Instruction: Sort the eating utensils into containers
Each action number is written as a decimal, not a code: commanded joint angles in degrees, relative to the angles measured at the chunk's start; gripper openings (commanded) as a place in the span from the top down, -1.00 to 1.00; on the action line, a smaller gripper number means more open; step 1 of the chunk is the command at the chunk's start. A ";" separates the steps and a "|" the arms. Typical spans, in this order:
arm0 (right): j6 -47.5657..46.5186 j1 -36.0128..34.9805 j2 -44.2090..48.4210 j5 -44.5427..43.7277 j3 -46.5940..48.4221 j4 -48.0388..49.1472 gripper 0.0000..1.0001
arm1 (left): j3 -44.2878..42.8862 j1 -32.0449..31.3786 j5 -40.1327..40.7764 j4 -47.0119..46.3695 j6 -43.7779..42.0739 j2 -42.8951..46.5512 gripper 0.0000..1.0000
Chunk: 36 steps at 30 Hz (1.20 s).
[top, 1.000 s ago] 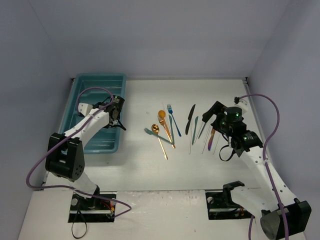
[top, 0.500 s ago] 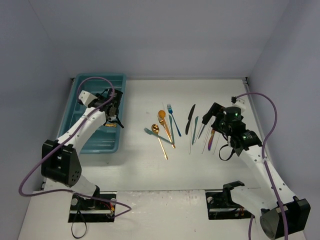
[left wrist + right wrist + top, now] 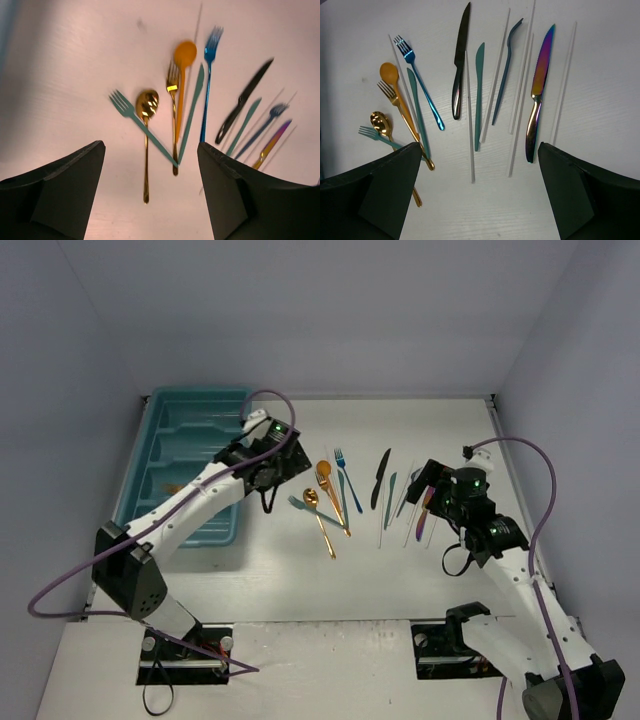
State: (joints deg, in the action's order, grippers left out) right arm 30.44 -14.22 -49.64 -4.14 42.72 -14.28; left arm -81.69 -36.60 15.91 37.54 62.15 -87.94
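Note:
The eating utensils lie side by side on the white table: a gold spoon, a teal fork, a gold fork, an orange spoon, a blue fork, a black knife, a teal knife, a dark blue fork and an iridescent purple knife. The containers are the compartments of the teal tray at the left. My left gripper hangs open between tray and utensils, holding nothing. My right gripper hovers open over the purple knife's side.
Several thin white sticks lie among the knives. A small gold glint shows in one tray compartment. Grey walls close off the table at the back and sides. Purple cables loop off both arms.
My left arm has swung right, from over the tray to the table beside the utensils, and its jaws have widened. The right gripper has shifted slightly toward the near side.

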 commanded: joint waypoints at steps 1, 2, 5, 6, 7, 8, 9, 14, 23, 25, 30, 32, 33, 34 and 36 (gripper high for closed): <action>-1.47 0.24 2.54 0.51 -0.33 0.68 -1.00 | -1.22 -4.34 -4.32 -1.43 3.25 -5.80 -0.44; -1.57 0.24 3.10 0.43 -0.38 0.44 -1.00 | -0.87 -5.02 -4.78 -2.04 4.69 -6.99 -0.44; -1.90 0.26 4.36 -0.11 -0.55 -0.03 -1.00 | -0.35 -6.78 -6.12 -4.02 9.54 -10.39 -0.41; -2.00 0.31 4.59 -0.20 -0.59 -0.27 -1.00 | -0.44 -7.20 -6.31 -4.72 10.86 -11.19 -0.37; -2.08 0.33 4.85 -0.31 -0.68 -0.46 -1.00 | -0.55 -7.65 -6.57 -5.48 12.35 -12.09 -0.33; -2.15 0.32 5.11 -0.43 -0.81 -0.59 -1.00 | -0.69 -8.09 -6.89 -6.23 13.96 -13.05 -0.28; -2.19 0.28 5.35 -0.48 -0.91 -0.68 -1.00 | -0.83 -8.38 -7.08 -6.65 15.09 -13.66 -0.26; -2.11 0.24 6.63 -0.60 -1.18 -1.48 -1.00 | -0.67 -9.57 -7.01 -8.19 21.14 -16.20 -0.22; -2.40 0.24 8.38 -1.04 -1.62 -2.61 -1.00 | 2.06 -10.11 -6.76 -9.77 28.38 -18.95 -0.04; -2.32 0.24 8.67 -1.04 -1.76 -2.76 -1.00 | 2.22 -10.33 -6.68 -9.77 29.23 -19.71 0.00; -2.31 0.31 9.28 -1.31 -1.85 -2.95 -1.00 | 1.88 -10.34 -6.67 -9.70 29.87 -21.13 0.03; -2.23 0.33 9.26 -1.31 -1.89 -2.98 -1.00 | 1.71 -10.34 -6.86 -9.77 30.24 -21.82 0.03; -2.24 0.33 9.21 -1.33 -1.95 -3.03 -1.00 | 1.71 -10.34 -6.84 -9.76 30.42 -22.13 0.03; -2.30 0.33 9.21 -1.45 -2.01 -3.03 -1.00 | 1.71 -10.34 -6.72 -9.70 30.61 -22.37 0.03; -2.30 0.24 9.33 -1.52 -2.04 -2.96 -1.00 | 1.71 -10.34 -6.67 -9.68 30.94 -22.83 0.05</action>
State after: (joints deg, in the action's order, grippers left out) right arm 28.60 -14.22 -40.53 -4.10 40.66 -18.76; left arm -78.85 -46.54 8.60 29.14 90.97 -111.53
